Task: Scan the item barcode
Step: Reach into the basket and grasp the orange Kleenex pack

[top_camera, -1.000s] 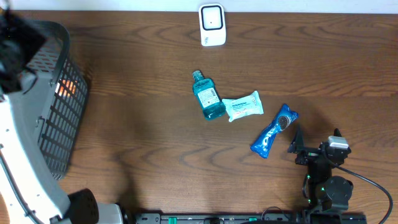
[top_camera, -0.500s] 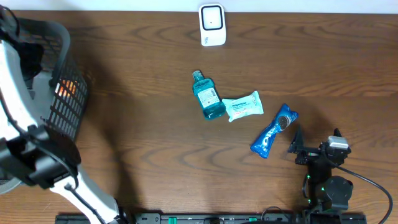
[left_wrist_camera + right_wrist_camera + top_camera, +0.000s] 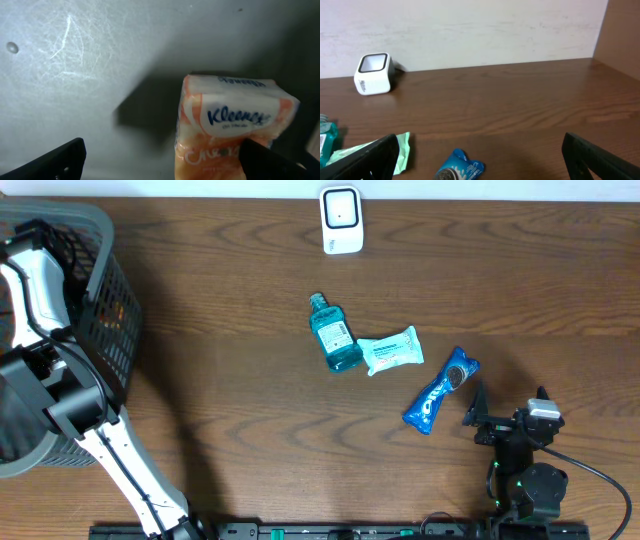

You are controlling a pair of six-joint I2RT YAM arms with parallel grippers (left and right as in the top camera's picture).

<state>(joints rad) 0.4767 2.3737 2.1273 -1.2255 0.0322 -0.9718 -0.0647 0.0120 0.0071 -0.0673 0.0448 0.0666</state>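
Brown wood-grain desk across the whole overhead view, pale wall along the far edge. Dark mesh basket with grey rim at far left of the desk. White left arm bent over the rim and reaching down into the basket. Right arm low at the near right edge, cable trailing off to the right. Left gripper inside the basket over its scuffed grey floor, jaws spread wide and holding nothing. Right gripper low over the desk and facing the wall, jaws wide apart, empty. Teal mouthwash bottle lying flat near desk centre, cap toward the wall. Blue cookie pack lying at a diagonal just beside the right gripper. Green-and-white wipes pack between bottle and cookie pack, touching the bottle, apart from the cookies. Orange-and-white tissue pack on the basket floor, printed face up, near the right-hand finger in the left wrist view; contact there impossible to tell. Small white scanner upright at the far edge, well apart from everything else.
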